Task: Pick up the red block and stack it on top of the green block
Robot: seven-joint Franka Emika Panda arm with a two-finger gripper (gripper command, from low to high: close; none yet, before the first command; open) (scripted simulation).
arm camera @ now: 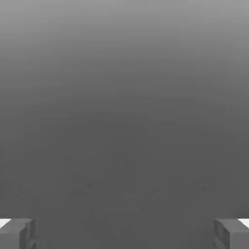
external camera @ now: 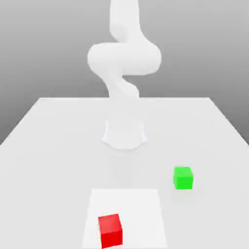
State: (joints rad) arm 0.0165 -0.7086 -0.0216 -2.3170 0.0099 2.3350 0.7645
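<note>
Fingers [arm camera: 222,234] stood spread and empty, we judged, ready to straddle the red block [external camera: 111,231], angled on its white square [external camera: 141,209].

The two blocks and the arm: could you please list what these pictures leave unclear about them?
- Red block: underside, hidden beneath it in the exterior view.
- Green block: far faces, hidden behind its own body there.
- Arm: upper part, cut off by that view's top edge.

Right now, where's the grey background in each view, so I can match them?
Exterior view: the grey background is behind the arm, beyond the table.
Hand view: it lies between the hand's open fingers and beyond.
Shared landmark: its light-to-dark fade.
</note>
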